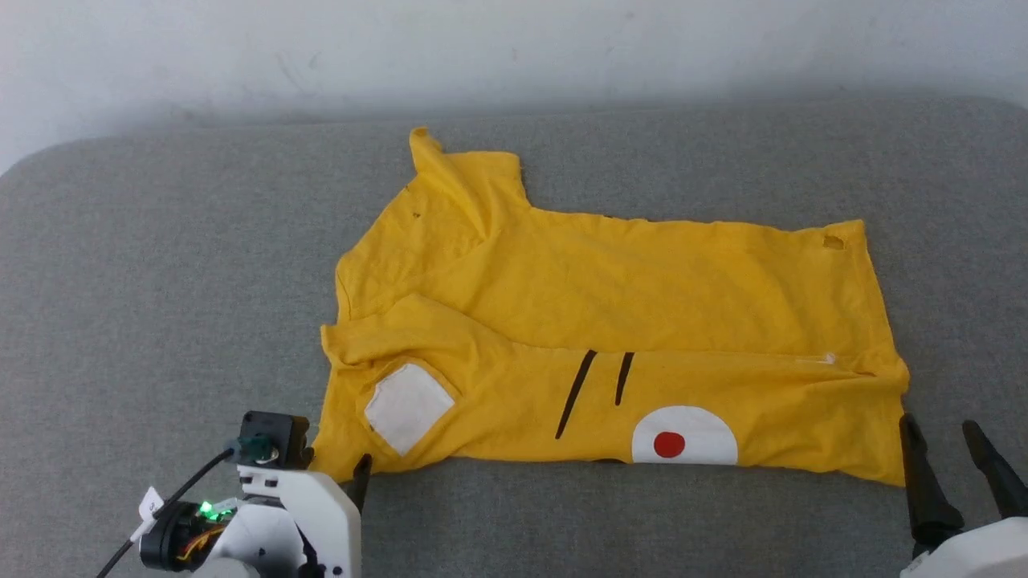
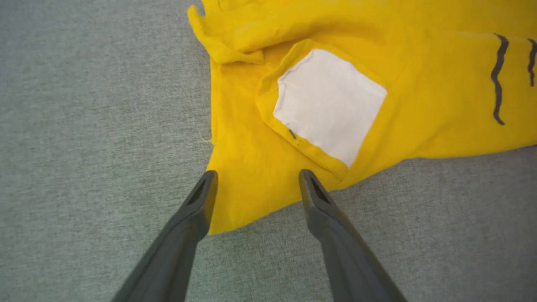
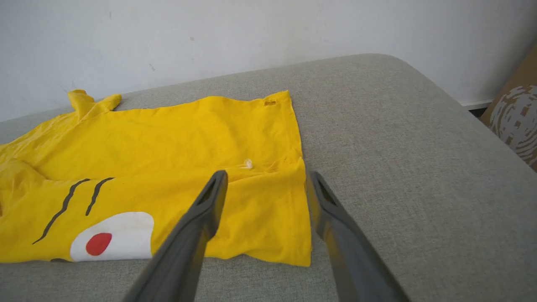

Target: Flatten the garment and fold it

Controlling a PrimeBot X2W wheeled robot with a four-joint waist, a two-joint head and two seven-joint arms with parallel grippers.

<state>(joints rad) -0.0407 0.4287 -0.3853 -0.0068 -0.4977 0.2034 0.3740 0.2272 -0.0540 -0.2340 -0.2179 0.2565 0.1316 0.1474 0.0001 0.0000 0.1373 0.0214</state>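
The garment (image 1: 610,321), a bright yellow T-shirt, lies on the grey cushion with its near half doubled over the far half. A white sleeve patch (image 1: 407,405) sits at its near left, and black whisker lines (image 1: 594,385) and a white patch with a red dot (image 1: 683,437) run along the near fold. My left gripper (image 2: 258,173) is open just above the garment's (image 2: 419,105) near-left corner, close to the white patch (image 2: 329,102). My right gripper (image 1: 940,423) is open at the near-right corner, its fingers straddling the garment's (image 3: 168,142) right edge in the right wrist view.
The grey cushion (image 1: 161,281) stretches wide on both sides of the shirt and in front of it. A white wall (image 1: 514,48) backs it. Beyond the cushion's rounded right edge stands a brown patterned object (image 3: 516,121).
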